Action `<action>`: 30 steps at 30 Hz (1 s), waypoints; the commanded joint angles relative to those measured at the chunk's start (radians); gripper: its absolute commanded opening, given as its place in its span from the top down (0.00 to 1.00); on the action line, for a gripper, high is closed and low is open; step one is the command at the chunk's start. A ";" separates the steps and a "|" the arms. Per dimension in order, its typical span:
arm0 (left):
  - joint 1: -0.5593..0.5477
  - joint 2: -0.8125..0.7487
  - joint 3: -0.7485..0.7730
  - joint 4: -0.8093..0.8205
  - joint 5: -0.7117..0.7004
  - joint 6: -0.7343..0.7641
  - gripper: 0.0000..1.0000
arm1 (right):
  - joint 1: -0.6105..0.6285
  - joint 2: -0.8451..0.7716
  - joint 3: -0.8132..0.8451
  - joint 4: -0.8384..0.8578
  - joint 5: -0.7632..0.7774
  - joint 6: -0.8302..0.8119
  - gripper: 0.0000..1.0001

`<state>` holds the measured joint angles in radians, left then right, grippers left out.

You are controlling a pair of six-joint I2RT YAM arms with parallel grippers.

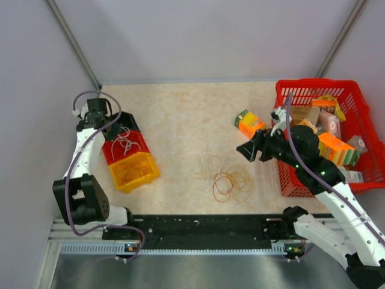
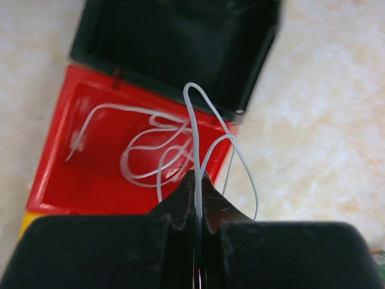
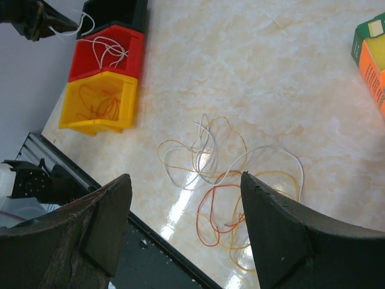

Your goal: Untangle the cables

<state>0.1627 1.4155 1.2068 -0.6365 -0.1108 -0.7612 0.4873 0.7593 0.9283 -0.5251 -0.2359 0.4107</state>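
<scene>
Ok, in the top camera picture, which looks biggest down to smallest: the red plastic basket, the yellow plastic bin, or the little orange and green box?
1. red plastic basket, clearly largest.
2. yellow plastic bin, middle.
3. orange and green box, smallest.
None look close in size.

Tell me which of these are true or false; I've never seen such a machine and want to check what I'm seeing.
1. The left end effector is pinching a white cable. True.
2. The right end effector is clamped on the tangle. False: it stands open above the tangle and holds nothing.
3. The yellow bin holds white loops. False: orange-red loops lie in it; the white ones lie in the red bin.
4. The tangle lies on the table, between the bins and the red basket. True.
</scene>
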 commanded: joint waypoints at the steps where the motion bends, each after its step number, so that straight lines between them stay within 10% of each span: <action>1: 0.015 -0.050 -0.084 -0.106 -0.124 -0.137 1.00 | -0.009 -0.020 -0.011 0.011 0.004 -0.015 0.28; 18: 0.109 -0.030 -0.205 -0.046 0.106 -0.299 0.97 | -0.009 -0.044 -0.032 0.013 0.012 0.002 0.28; 30: 0.123 -0.171 -0.194 -0.078 0.120 -0.302 0.25 | -0.007 -0.029 -0.039 0.013 0.009 -0.007 0.28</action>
<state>0.2779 1.3315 1.0023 -0.7090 0.0109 -1.0550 0.4873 0.7296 0.8951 -0.5404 -0.2325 0.4114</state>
